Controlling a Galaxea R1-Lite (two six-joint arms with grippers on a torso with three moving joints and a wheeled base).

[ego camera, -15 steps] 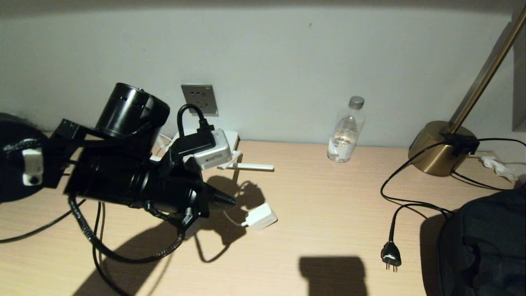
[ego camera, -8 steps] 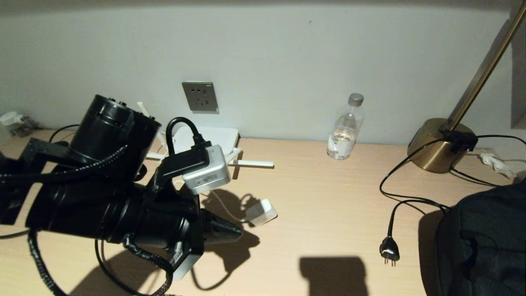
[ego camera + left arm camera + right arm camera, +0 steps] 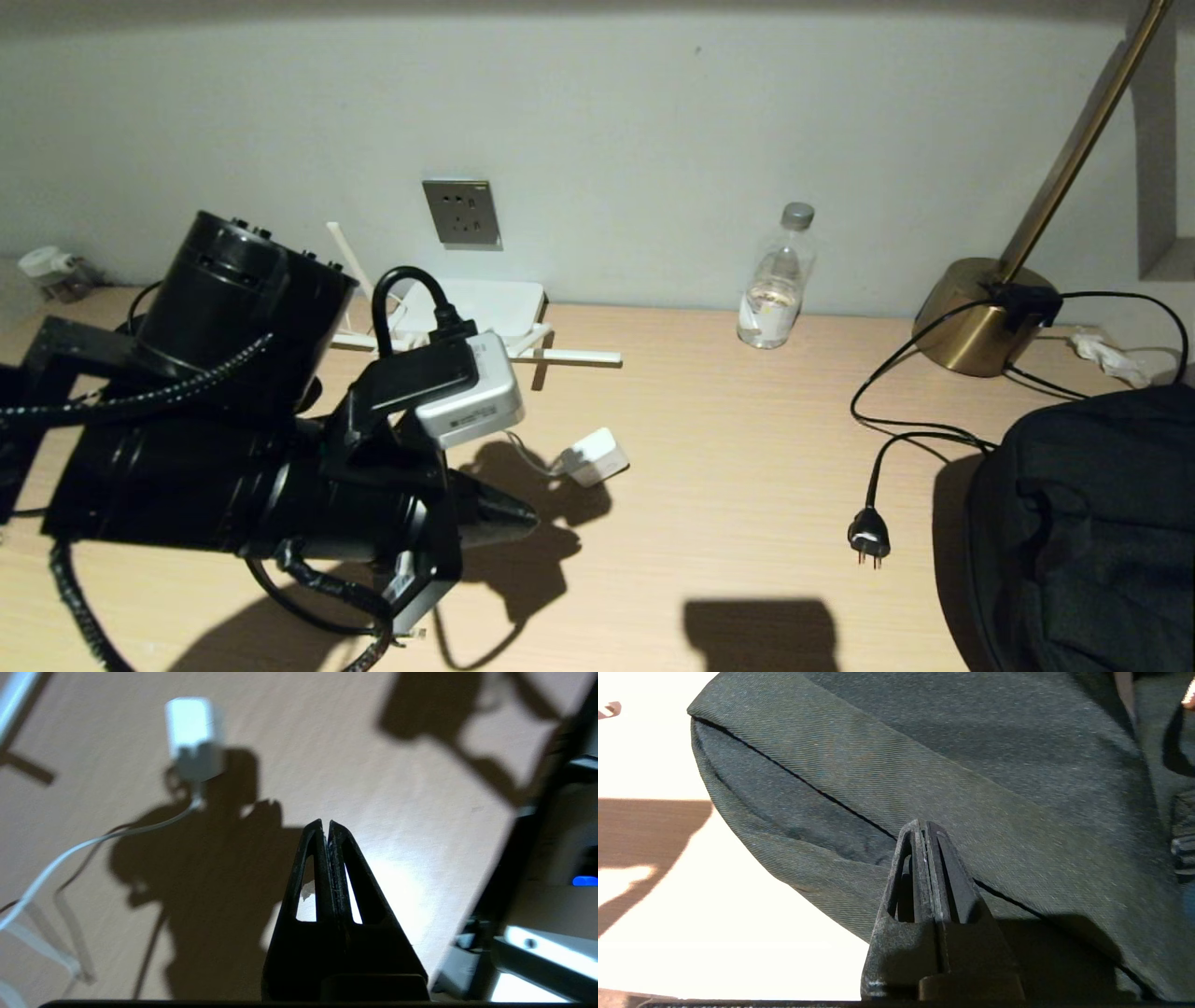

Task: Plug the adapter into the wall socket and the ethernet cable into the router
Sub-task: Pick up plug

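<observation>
Our left gripper (image 3: 523, 515) hangs low over the wooden desk (image 3: 747, 448), its jaws pressed together on nothing, tips aimed toward the adapter (image 3: 594, 456). We take that adapter as our landmark. Behind it and a little to its left lies the router (image 3: 485, 308), white antennas splayed, against the wall; above the router sits the grey wall socket (image 3: 461, 213). The adapter rests loose on the desk, its thin white cord (image 3: 93, 840) trailing toward the arm. We judge it light, rigid and smooth-skinned, apt to skid; its two flat sides look the surest hold. Far right of the adapter, our right gripper (image 3: 927, 833) is closed and empty above a dark bag (image 3: 1102, 532).
</observation>
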